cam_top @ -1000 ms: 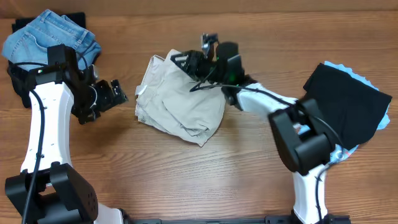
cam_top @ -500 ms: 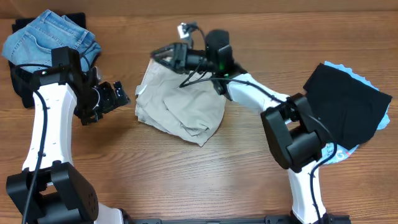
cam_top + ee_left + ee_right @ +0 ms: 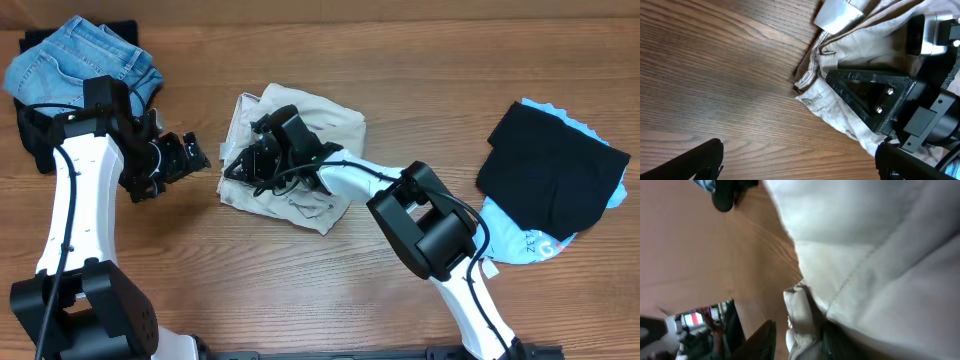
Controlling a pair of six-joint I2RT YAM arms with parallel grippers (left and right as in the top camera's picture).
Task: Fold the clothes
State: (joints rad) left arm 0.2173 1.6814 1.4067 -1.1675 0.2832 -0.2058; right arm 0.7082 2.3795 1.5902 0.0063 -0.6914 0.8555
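The clothes, pale beige trousers [image 3: 320, 120], lie crumpled at the table's middle. My right gripper [image 3: 243, 166] reaches across them and sits low at their left edge. In the right wrist view a folded hem of the trousers [image 3: 801, 311] lies between the fingers of the right gripper [image 3: 797, 342], with a thin gap to the left finger [image 3: 762, 340]. My left gripper [image 3: 188, 152] hovers open just left of the trousers, nothing in it. Its wrist view shows the trousers' hem [image 3: 815, 97], a white label [image 3: 837, 15] and the right gripper [image 3: 875, 97] on the cloth.
Folded blue jeans [image 3: 85, 55] lie at the back left, behind the left arm. A black garment [image 3: 550, 165] rests on a light blue one [image 3: 520, 242] at the right. Bare wood [image 3: 300, 290] runs along the front.
The right gripper swung from the trousers' back edge down to their left edge and its jaws narrowed around the hem. The left arm barely moved.
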